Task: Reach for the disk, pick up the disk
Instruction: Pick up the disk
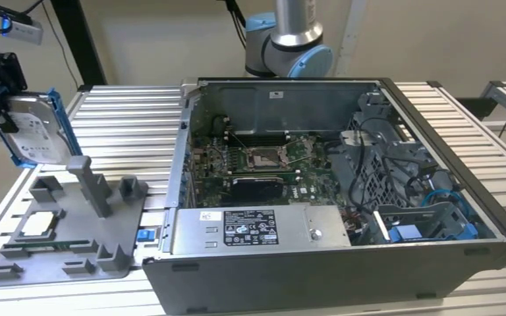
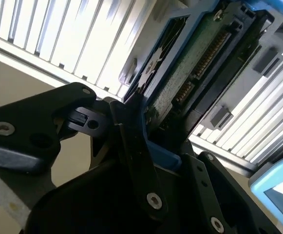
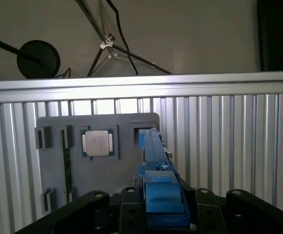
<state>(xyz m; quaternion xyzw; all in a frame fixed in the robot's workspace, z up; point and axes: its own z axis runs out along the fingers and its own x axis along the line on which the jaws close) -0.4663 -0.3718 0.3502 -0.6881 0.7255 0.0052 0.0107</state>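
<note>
The disk [image 1: 40, 135] is a silver drive with a white label and blue rails. It hangs in the air at the exterior view's far left, above the grey fixture. My black gripper [image 1: 5, 108] is shut on it from above. In the second wrist view the disk's green circuit board [image 2: 195, 63] runs away from the gripper [image 2: 168, 156], whose fingers [image 2: 136, 146] press on its sides. The first wrist view shows the disk [image 3: 153, 151] edge-on, its blue rail rising from the gripper [image 3: 163, 200].
Below the disk sits the grey plastic fixture [image 1: 68, 224] with upright posts and a small square chip [image 1: 37, 227]. An open computer case [image 1: 323, 197] takes up the middle of the slatted metal table [image 1: 130, 118]. The arm's base [image 1: 288, 46] stands behind it.
</note>
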